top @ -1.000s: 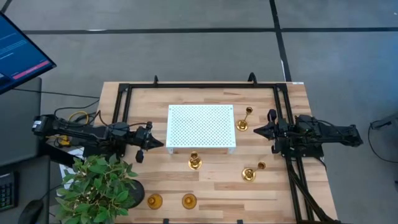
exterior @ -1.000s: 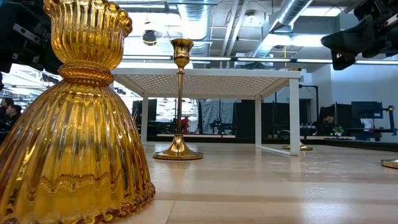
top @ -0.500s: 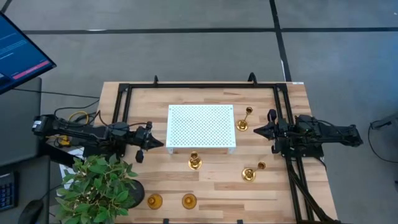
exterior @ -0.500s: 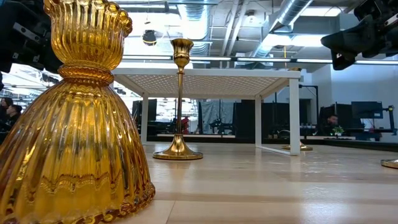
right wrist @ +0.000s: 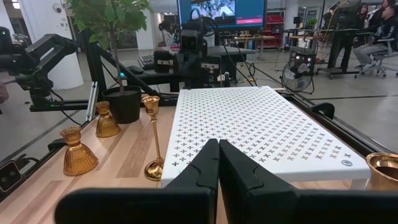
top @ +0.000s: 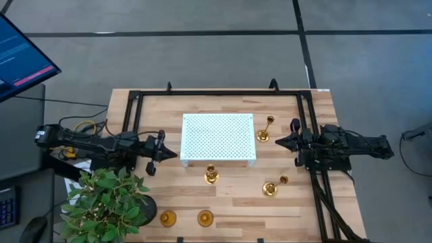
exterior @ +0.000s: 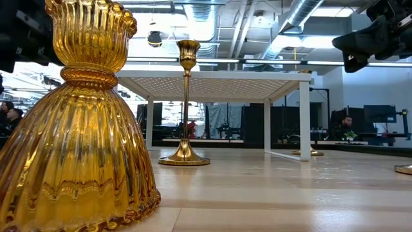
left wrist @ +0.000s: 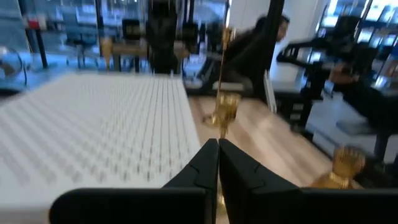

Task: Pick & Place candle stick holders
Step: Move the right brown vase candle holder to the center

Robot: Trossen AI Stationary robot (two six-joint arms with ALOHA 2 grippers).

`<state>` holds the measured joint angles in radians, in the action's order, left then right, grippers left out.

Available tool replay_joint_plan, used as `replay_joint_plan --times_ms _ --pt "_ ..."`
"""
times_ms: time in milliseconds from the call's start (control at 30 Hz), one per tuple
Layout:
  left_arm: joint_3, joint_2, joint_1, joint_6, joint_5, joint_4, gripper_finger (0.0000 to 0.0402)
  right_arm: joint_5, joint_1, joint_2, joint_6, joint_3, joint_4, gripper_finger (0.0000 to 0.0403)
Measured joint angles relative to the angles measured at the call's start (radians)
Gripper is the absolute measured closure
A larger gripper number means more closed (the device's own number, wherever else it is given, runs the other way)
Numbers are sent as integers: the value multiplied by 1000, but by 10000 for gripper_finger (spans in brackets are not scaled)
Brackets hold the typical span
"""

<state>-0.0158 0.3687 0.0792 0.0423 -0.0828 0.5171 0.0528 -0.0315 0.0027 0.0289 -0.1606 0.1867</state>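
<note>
Candle stick holders (top: 211, 176) are spread over the wooden table (top: 290, 202) — 1 tall thin-stemmed one just in front of the white perforated tray (top: 217, 137), 1 beside the tray's right end, 1 in front and to the right of it and 2 squat ones near the potted plant (top: 108, 199). Nothing is held. The left gripper (top: 164, 155) hangs left of the tray, its fingers pressed together; the right gripper (top: 282, 142) waits to the tray's right, fingers likewise closed. For a clean pick, fingers should be opened first, then lowered around a stem — the tall one looks easily tipped.
</note>
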Motion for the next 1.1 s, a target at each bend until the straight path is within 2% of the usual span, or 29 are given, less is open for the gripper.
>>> replay_joint_plan --times_ms 167,1000,1100 --pt "0 0 0 0 0 70 389 0 1 0 -3 0 0 403" --pt "0 0 0 0 0 81 389 0 0 0 -2 0 0 403" --pt "0 0 0 0 0 81 389 33 0 1 -2 0 4 403"
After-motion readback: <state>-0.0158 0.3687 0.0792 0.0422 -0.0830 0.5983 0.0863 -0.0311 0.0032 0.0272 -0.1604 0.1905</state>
